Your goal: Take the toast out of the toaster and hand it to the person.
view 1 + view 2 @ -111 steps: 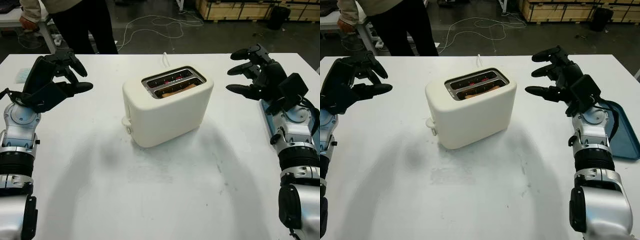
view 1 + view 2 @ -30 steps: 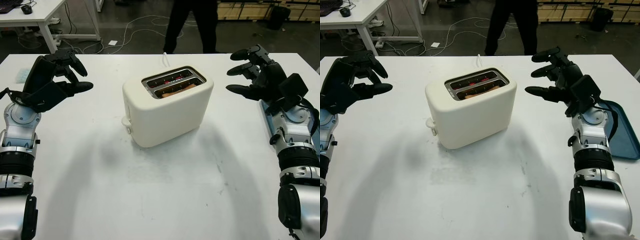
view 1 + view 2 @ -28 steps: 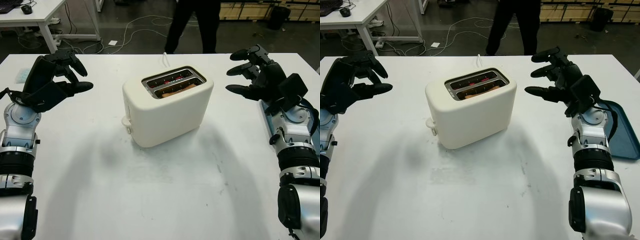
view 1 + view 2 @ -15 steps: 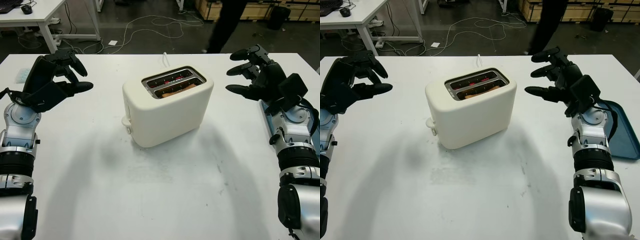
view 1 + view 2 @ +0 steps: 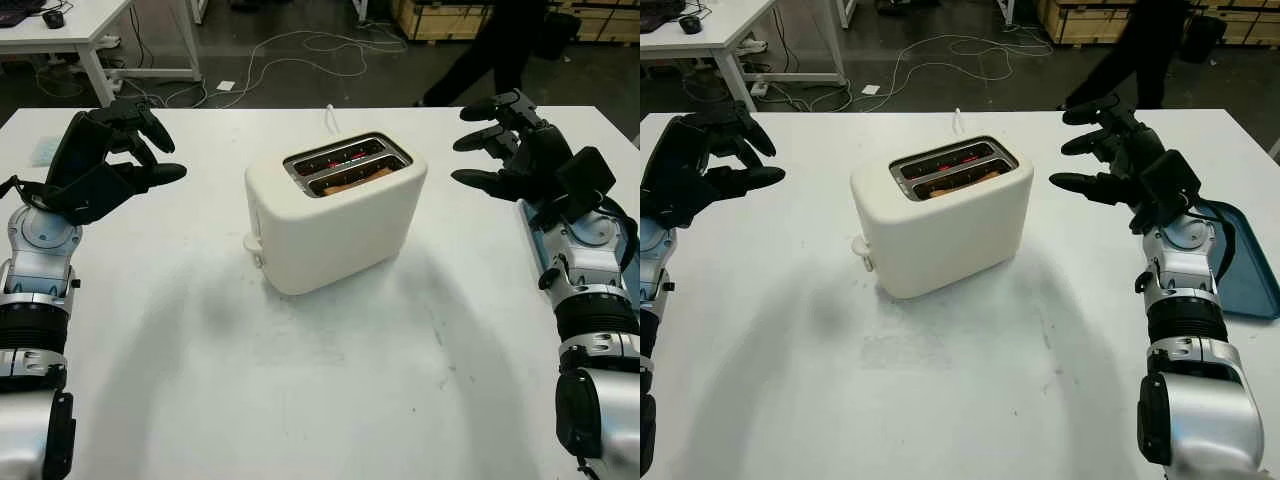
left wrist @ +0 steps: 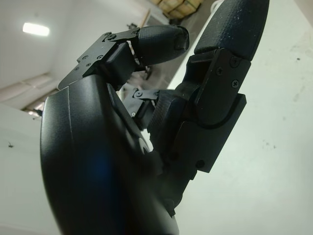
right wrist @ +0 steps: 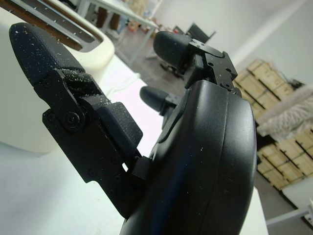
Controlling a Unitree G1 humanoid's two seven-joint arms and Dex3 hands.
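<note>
Your cream toaster (image 5: 335, 215) stands in the middle of the white table (image 5: 320, 400), its two slots facing up and its lever on the near-left end. The toast (image 5: 352, 180) sits low in the nearer slot, so you see no more than a brown top edge; the far slot glows red inside, and what it holds cannot be made out. No brand or lettering can be read on the toaster's shell.

Your left hand (image 5: 105, 160) hovers above the table well to the left of the toaster, holding nothing, fingers bent and pointing toward it. Your right hand (image 5: 510, 150) hovers well to the right, also empty, fingers extended toward the toaster. Neither touches it.

A blue tray (image 5: 1250, 270) lies at the right edge of the table, partly hidden behind your right forearm and cut off by the frame. A thin white cord (image 5: 330, 118) runs off the far edge of the table behind the toaster. Past the table, a person (image 5: 495, 50) in dark clothing is cut off at the top, only legs showing, beside cables (image 5: 300, 50) on the floor.
</note>
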